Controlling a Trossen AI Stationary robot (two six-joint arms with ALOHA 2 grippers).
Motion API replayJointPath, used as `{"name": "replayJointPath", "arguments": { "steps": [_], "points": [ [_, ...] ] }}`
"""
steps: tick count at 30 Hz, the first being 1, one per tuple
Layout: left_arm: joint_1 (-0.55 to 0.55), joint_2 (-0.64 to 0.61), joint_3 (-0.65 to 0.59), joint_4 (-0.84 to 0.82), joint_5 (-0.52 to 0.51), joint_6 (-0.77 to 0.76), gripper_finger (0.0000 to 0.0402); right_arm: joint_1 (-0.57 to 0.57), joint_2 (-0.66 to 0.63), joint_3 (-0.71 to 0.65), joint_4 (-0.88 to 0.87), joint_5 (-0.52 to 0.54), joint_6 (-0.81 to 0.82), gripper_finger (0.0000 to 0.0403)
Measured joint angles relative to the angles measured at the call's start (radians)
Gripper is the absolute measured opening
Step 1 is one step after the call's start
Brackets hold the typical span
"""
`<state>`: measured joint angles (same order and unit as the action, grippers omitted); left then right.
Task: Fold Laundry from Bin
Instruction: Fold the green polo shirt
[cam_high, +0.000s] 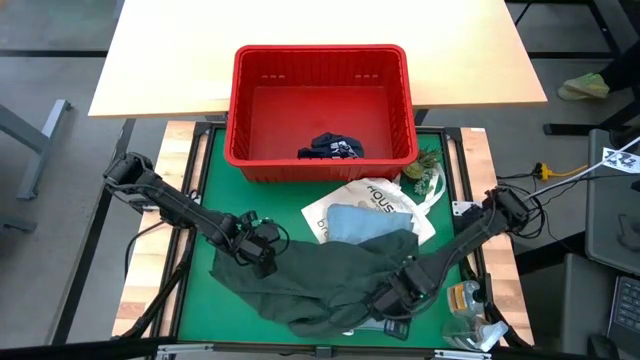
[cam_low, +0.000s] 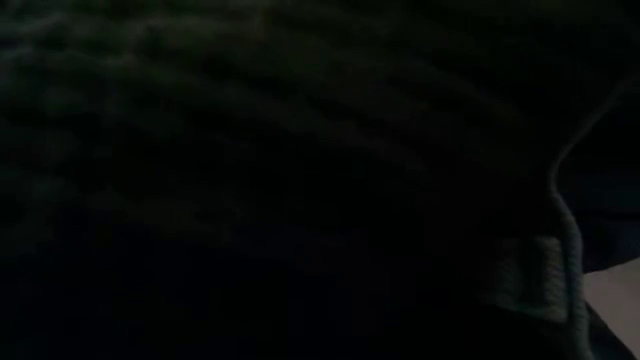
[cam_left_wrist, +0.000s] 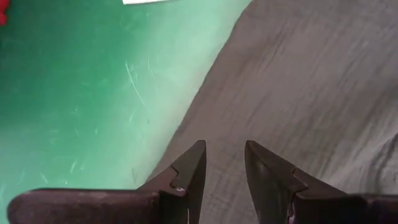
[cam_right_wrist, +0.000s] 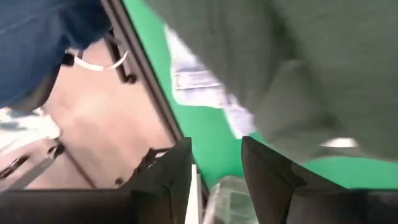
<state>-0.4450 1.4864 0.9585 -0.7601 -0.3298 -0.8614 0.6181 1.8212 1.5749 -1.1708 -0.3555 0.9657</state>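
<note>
Meanwhile both part-open, empty pincers, left (cam_high: 262, 247) and right (cam_high: 392, 297), move above the table.

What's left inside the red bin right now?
Inside the red bin, only the navy shorts show, bunched against its near wall. The rest of its floor is bare. Whether anything lies beneath the shorts is hidden.

Red bin (cam_high: 322, 75), dark olive-green garment (cam_high: 320, 270), green mat (cam_high: 205, 200)
</note>
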Motion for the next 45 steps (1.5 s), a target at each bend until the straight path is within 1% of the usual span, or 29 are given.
{"name": "replayJointPath", "arguments": {
  "steps": [2,6,11,14,17,22,24,28,31,34,39,45],
  "points": [
    [0.005,0.0,0.0,-0.027,0.013,0.0,0.0105,-0.01,-0.036,0.001,-0.026,0.057,-0.002,0.0138],
    [0.024,0.0,0.0,-0.096,0.033,0.0,0.0105,-0.042,-0.113,0.003,-0.112,0.228,-0.011,0.0138],
    [0.065,0.0,0.0,-0.206,0.138,0.007,0.0105,-0.11,-0.187,0.003,-0.209,0.431,-0.082,0.0138],
    [0.078,0.0,0.0,-0.276,0.185,0.007,0.0105,-0.172,-0.201,0.0,-0.215,0.497,-0.155,0.0138],
    [0.077,0.0,-0.001,-0.311,0.232,0.006,0.0105,-0.241,-0.2,-0.033,-0.2,0.504,-0.203,0.0138],
    [0.055,0.0,-0.054,-0.293,0.254,-0.045,0.0105,-0.322,-0.199,-0.184,-0.148,0.467,-0.21,0.0138],
    [0.051,0.0,-0.091,-0.285,0.26,-0.072,0.0105,-0.333,-0.199,-0.242,-0.121,0.441,-0.215,0.0138],
    [0.052,0.0,-0.162,-0.254,0.262,-0.108,0.0105,-0.33,-0.199,-0.338,-0.082,0.352,-0.238,0.0138],
    [0.052,0.0,-0.217,-0.208,0.27,-0.117,0.0105,-0.329,-0.199,-0.407,-0.073,0.312,-0.211,0.0138],
    [0.052,0.0,-0.26,-0.194,0.273,-0.132,0.0105,-0.331,-0.199,-0.464,-0.049,0.319,-0.16,0.0138],
    [0.057,-0.005,-0.296,-0.205,0.27,-0.135,0.0105,-0.331,-0.2,-0.523,-0.017,0.337,-0.148,0.0138],
    [0.117,-0.001,-0.301,-0.276,0.228,-0.13,0.0105,-0.331,-0.2,-0.528,-0.026,0.396,-0.101,0.0138]
  ]
}}
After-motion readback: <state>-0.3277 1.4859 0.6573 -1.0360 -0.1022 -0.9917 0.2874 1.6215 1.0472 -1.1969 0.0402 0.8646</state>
